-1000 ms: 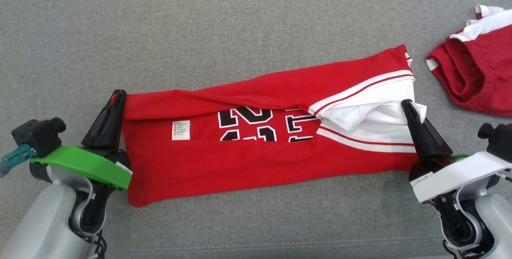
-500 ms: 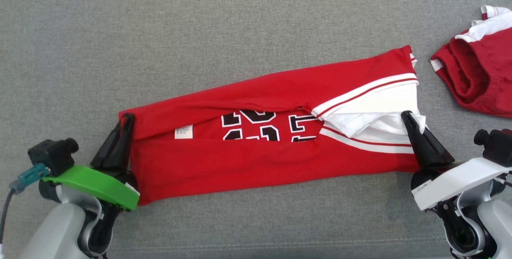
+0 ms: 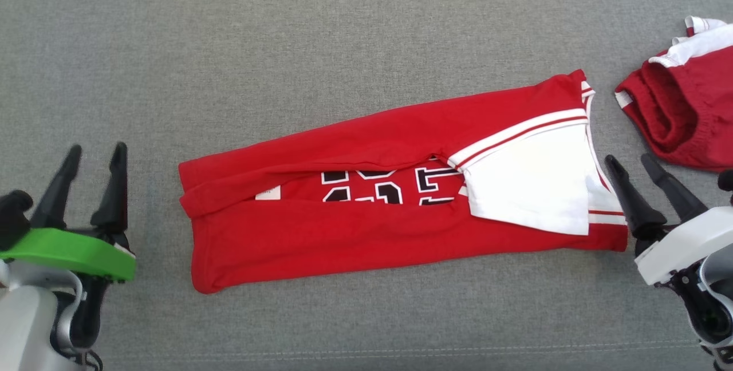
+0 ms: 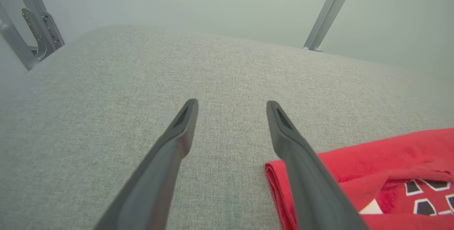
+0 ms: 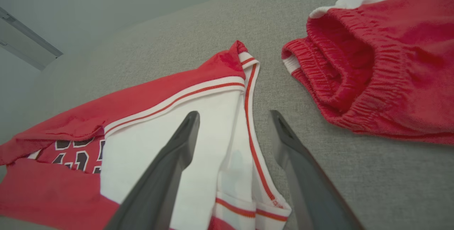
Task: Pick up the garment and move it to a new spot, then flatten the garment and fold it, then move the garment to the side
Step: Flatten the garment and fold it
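The garment (image 3: 355,233) is a red jersey with black numbers and a white, red-striped end. It lies folded lengthwise in a long band across the grey cushion (image 3: 343,33). My left gripper (image 3: 97,146) stands open to the left of the garment's red end, apart from it, with nothing between its fingers. The left wrist view shows that gripper (image 4: 232,101) over bare cushion with the garment's edge (image 4: 372,159) to its right. My right gripper (image 3: 628,157) is open just off the white end. In the right wrist view it (image 5: 234,112) hovers above the garment's striped hem (image 5: 159,105).
A second red garment with an elastic waistband and white trim (image 3: 687,107) lies bunched at the right edge, close to my right gripper; the right wrist view shows it as well (image 5: 383,81). Metal frame posts (image 4: 328,10) stand beyond the cushion's far edge.
Both grippers have opened, let go of the garment's ends and drawn outward. The white flap has dropped flat onto the garment.
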